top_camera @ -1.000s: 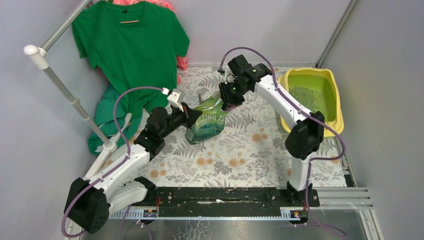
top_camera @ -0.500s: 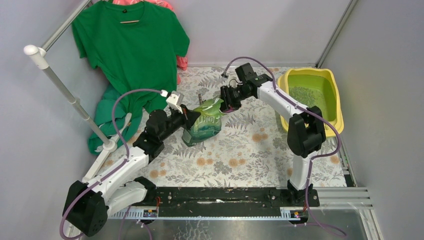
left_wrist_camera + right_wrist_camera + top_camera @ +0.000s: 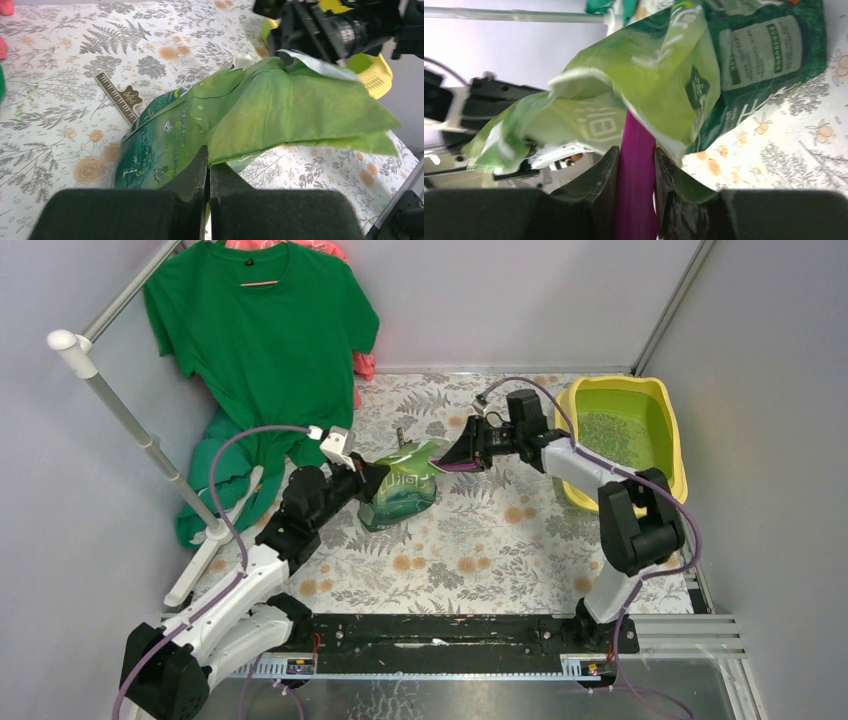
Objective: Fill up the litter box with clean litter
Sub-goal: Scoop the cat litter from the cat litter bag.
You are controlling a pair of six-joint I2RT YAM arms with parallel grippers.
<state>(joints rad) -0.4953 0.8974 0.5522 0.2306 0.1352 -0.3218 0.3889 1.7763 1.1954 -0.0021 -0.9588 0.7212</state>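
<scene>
Yellow litter box (image 3: 679, 455) runs lengthwise front to back.

bag (image 3: 400, 490) mid-table, litter box (image 3: 668, 472) far right — litter (image 3: 607, 435) inside

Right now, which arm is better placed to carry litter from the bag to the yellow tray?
Right. The right gripper holds the purple scoop at the mouth of the bag, and the yellow tray is on that side. The left gripper is busy pinching the bag.
</scene>
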